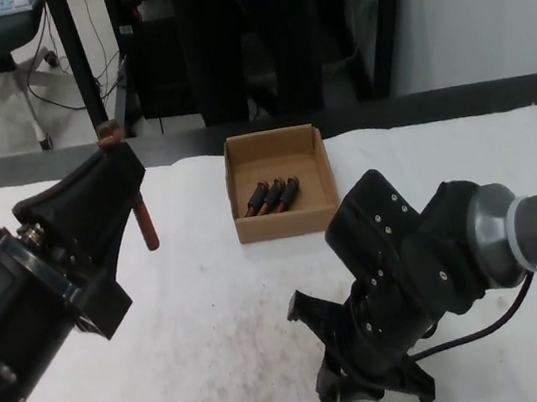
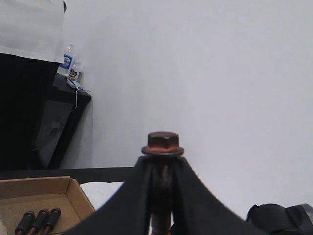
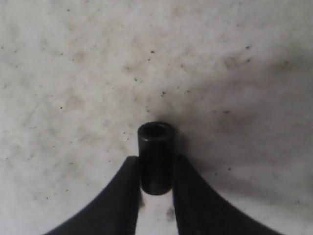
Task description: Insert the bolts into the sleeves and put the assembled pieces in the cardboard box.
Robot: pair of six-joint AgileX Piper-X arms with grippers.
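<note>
**Inspector A:** What do we record for the left hand?

**Inspector B:** We find the left hand (image 2: 161,169) clenched on a rusty bolt (image 2: 162,142). The bolt's head stands out past the fingertips. The hand is raised over the bench (image 1: 214,310), well apart from the cardboard box (image 1: 287,223).

**Inspector A:** And the right?

**Inspector B:** We note the right hand (image 3: 156,171) grasping a black sleeve (image 3: 156,147), low over the stained bench. We cannot tell whether the sleeve touches it.

**Inspector A:** The box?

**Inspector B:** We count three assembled pieces (image 1: 273,196) lying side by side inside.
</note>
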